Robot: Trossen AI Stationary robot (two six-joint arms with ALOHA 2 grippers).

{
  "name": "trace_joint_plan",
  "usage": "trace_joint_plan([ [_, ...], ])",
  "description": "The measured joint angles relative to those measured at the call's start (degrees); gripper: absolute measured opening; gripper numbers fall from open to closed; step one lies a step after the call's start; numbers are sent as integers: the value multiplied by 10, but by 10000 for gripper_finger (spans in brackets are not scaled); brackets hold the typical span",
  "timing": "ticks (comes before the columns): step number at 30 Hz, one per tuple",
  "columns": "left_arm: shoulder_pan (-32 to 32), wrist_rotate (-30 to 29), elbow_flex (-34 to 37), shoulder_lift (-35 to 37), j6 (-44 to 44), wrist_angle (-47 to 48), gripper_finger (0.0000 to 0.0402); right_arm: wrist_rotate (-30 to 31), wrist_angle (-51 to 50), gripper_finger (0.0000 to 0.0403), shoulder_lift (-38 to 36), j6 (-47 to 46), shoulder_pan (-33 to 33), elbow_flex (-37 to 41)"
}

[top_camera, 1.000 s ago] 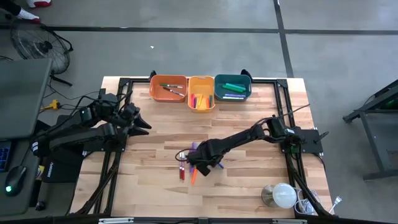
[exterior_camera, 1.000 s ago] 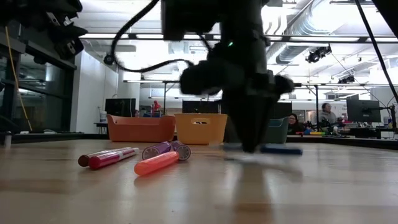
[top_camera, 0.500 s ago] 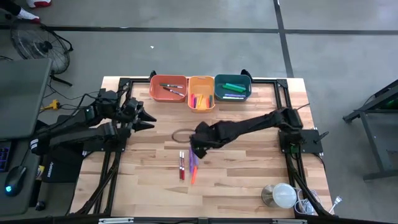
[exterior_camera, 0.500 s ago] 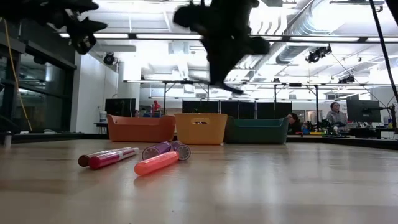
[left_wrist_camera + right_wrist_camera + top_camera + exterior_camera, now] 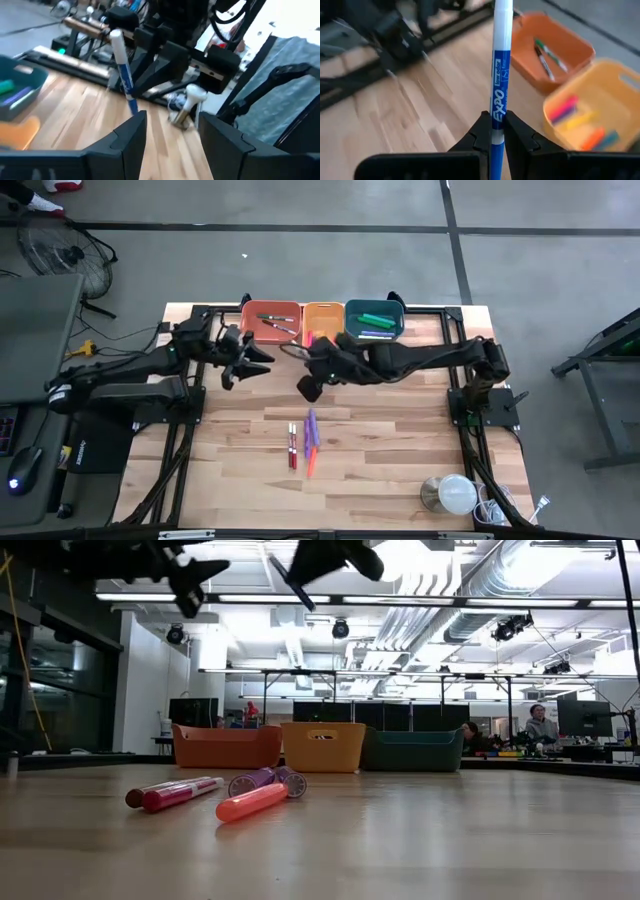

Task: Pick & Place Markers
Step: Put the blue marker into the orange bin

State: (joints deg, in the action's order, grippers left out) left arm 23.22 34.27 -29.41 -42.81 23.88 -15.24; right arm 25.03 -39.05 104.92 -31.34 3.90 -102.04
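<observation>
Above the table's far half, near the bins, we note a blue marker (image 5: 500, 75): white barrel, blue label, clamped upright in the right gripper (image 5: 493, 131). Sorting part done: markers already lie in the orange bin (image 5: 270, 321), yellow bin (image 5: 322, 329) and teal bin (image 5: 374, 319). Five loose markers (image 5: 303, 443) remain mid-table: two red, two purple, one orange. Left gripper (image 5: 243, 356) hovers nearby, fingers apart, empty.
</observation>
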Motion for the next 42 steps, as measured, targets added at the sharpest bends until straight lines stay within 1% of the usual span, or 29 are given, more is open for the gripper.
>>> trace_joint_plan([
  [4, 0, 8, 0, -45, 34, -103, 177, -22, 52, 20, -7, 46, -12, 0],
  [7, 0, -24, -2, -72, 36, -138, 177, -49, 78, 20, -7, 64, -20, 0],
  [10, 0, -64, -13, -96, 32, -138, 177, -58, 86, 20, -7, 81, -23, 0],
  [13, 0, -81, -25, -119, 18, -137, 177, -69, 85, 20, -7, 90, -28, 0],
  [21, 0, -65, -66, -164, 4, -138, 177, -81, 84, 20, -7, 101, -45, 0],
  [27, 0, -65, -75, -178, 4, -142, 175, -90, 84, 20, -7, 108, -53, 0],
  [29, 0, -67, -75, -179, 4, -139, 164, -91, 83, 20, -7, 109, -54, 0],
  [32, 0, -68, -75, -179, 2, -139, 131, -91, 80, 20, -7, 109, -54, 0],
  [37, 0, -72, -75, -179, -3, -138, 39, -92, 80, 20, -7, 108, -54, 0],
  [38, 0, -72, -75, -179, -3, -138, 26, -92, 79, 20, -7, 108, -54, 0],
  [42, 0, -71, -75, -179, -3, -138, 30, -92, 80, 20, -8, 108, -54, 0],
])
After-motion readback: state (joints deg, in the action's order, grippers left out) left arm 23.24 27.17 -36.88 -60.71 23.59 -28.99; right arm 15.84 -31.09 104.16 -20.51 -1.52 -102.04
